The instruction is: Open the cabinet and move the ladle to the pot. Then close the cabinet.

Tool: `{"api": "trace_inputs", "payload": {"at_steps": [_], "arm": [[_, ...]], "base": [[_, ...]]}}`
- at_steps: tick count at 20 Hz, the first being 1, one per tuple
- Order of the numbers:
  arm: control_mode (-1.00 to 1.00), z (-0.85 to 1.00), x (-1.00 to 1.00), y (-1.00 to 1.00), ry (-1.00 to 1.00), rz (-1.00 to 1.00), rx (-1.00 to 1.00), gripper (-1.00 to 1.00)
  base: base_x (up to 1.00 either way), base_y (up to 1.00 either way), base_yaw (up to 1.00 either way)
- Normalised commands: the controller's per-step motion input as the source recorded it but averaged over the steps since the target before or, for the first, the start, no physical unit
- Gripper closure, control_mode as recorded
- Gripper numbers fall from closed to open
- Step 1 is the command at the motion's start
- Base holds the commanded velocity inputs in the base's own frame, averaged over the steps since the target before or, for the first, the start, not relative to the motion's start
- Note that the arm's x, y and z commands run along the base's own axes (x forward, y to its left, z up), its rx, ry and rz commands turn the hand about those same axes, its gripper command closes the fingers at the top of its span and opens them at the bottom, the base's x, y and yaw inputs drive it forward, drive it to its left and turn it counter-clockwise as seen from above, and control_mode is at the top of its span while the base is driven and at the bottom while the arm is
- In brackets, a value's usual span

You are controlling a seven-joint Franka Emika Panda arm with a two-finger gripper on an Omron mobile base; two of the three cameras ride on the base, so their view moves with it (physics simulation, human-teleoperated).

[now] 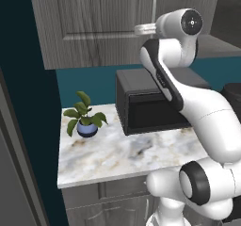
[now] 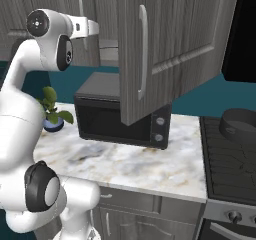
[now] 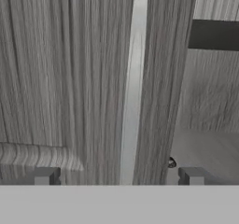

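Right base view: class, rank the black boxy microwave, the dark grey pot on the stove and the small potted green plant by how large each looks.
1. Black boxy microwave, partly hidden by the open cabinet door.
2. Dark grey pot.
3. Potted green plant, partly behind the arm and farther away, so its rank against the pot is unsure.

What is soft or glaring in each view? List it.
Left base view: the cabinet woodgrain smeared, light flat. Right base view: the open door crisper, the microwave front dark. Hand view: the handle pale and blurred, the tool tips soft.

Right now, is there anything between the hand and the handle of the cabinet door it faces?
Nothing visible. In the hand view the silver handle runs straight up between the open hand's two fingertips, with only the cabinet door behind it.
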Motion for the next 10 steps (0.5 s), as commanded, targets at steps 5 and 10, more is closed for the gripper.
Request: {"api": "trace_inputs", "payload": {"at_steps": [5, 10], "arm": [[-1.0, -0.17, 0.23, 0.0, 0.0, 0.0, 0.0, -1.0], [-1.0, -0.18, 0.25, 0.0, 0.0, 0.0, 0.0, -1.0]], "base": [[0.0, 0.0, 0.0], [0.0, 0.0, 0.0]]}}
